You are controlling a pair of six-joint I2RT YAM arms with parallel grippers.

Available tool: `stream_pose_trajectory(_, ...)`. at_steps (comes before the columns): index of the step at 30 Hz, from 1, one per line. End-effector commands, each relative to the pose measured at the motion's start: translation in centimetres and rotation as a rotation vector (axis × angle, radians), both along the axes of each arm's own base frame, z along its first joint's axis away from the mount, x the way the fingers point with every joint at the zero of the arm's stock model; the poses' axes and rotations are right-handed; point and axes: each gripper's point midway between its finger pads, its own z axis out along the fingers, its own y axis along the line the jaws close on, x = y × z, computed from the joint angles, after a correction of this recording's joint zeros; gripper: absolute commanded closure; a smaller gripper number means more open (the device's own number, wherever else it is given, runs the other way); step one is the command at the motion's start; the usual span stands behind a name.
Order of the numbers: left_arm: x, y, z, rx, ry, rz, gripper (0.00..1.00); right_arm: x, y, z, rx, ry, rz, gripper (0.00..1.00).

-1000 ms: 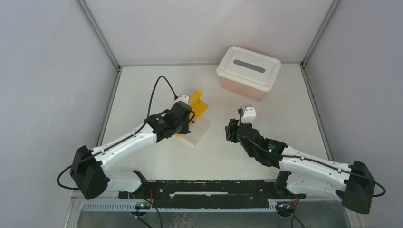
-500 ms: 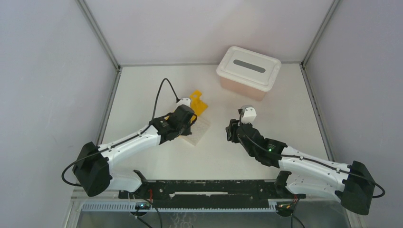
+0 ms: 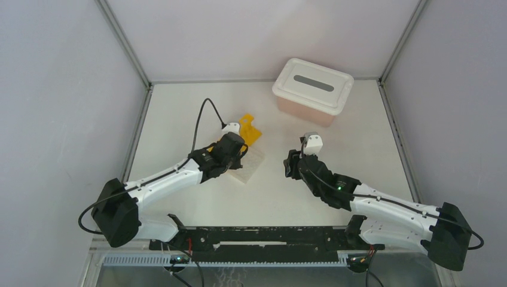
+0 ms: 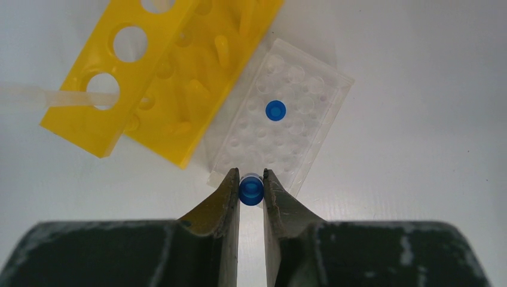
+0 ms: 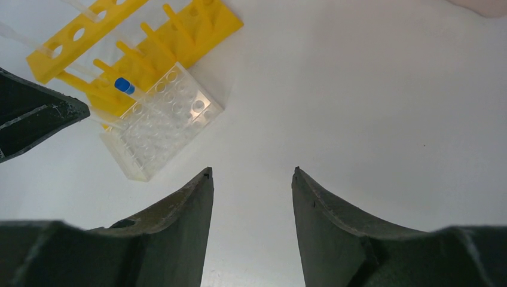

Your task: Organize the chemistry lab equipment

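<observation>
Pinching a blue-capped tube (image 4: 251, 191) in the left claw (image 4: 251, 177), at the near edge of the grid rack (image 4: 311, 128). Just ahead, seated in that rack, a second tube (image 4: 275, 110). Ahead-left, beside it, yellow rack (image 4: 173, 113) with a dropper (image 4: 54, 98) in it. Right claw (image 5: 251, 174) spread wide, holding nothing; both racks ahead-left.

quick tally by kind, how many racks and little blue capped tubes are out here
yellow tube rack: 1
clear grid rack: 1
blue-capped tubes: 2
total: 4
</observation>
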Motion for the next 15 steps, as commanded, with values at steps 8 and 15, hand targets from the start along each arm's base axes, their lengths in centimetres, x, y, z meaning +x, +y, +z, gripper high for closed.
stream_pose_trajectory(8, 0.29, -0.43, -0.62, -0.001, -0.015, -0.010, 0.92, 0.63, 0.16, 0.52, 0.031, -0.016, -0.013, 0.41)
stream_pose_trajectory(15, 0.20, -0.49, -1.01, 0.003, -0.008, -0.011, 0.92, 0.65, 0.14, 0.42, 0.033, -0.016, -0.011, 0.41)
